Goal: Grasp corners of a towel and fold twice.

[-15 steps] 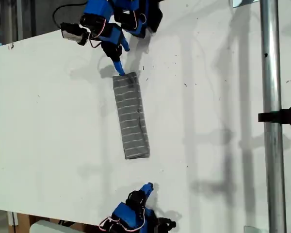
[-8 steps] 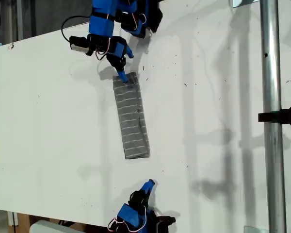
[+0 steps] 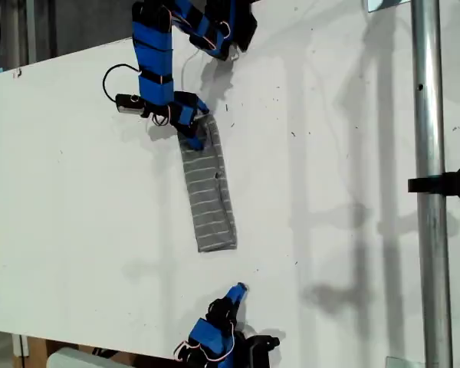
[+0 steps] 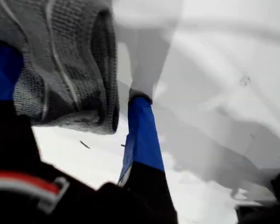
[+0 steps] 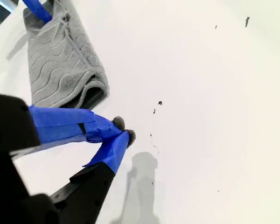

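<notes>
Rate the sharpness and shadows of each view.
Exterior view: sharp, soft grey shadows striping the table. First wrist view: sharp, the towel's knit clearly in focus. Second wrist view: crisp on the towel, my second gripper casting a soft shadow.

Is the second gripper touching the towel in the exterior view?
No. My second gripper sits shut on bare table, clear of the towel's near end.

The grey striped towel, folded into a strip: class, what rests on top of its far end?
My first hand sits on the grey striped towel's end; the cloth beneath it is covered.
</notes>
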`<state>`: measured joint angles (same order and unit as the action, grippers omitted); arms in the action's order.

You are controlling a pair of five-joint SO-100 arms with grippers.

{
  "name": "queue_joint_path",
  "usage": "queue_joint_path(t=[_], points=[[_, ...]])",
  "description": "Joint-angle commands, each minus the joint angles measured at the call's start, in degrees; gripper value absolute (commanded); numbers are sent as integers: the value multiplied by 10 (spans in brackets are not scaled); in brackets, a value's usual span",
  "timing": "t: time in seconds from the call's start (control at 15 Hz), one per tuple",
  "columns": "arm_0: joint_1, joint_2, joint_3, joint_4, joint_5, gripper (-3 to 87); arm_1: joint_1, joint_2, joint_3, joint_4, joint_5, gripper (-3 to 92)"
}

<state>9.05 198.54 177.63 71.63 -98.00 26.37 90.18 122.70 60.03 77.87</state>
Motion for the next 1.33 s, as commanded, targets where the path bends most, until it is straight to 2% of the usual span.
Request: queue_joint_path(t=[0.0,0.13,0.27,0.4,0.53,0.6,0.67,0.87,0.93,1.0,1.13,1.27], points=[[-11,4,-2,5,-7,-28,-13,1,-49,-43,-11,-2],[-10,4,-2,5,-10,-28,-15,25,-53,4,-32,-2],[-10,4,-2,3,-2,-28,-39,96,-50,142,-34,-2],[-11,4,-2,-1,6,-28,-110,220,-59,318,11,-2],[-10,4,-2,-4,11,-28,-204,334,-127,494,95,-2],[-10,4,-1,-5,11,-28,-229,347,-157,504,115,-2],[-11,4,1,-8,13,-28,-229,316,-158,425,104,-2],[-16,4,4,-12,18,-28,-238,113,-185,69,65,-2],[-16,4,5,-12,14,-28,-241,86,-185,6,65,27],[-14,4,8,-12,10,-28,-250,94,-201,-34,57,258],[-15,4,11,1,-8,-25,-250,188,-207,-169,-6,283],[-39,4,11,22,-17,-24,-214,295,-159,-132,-9,302]])
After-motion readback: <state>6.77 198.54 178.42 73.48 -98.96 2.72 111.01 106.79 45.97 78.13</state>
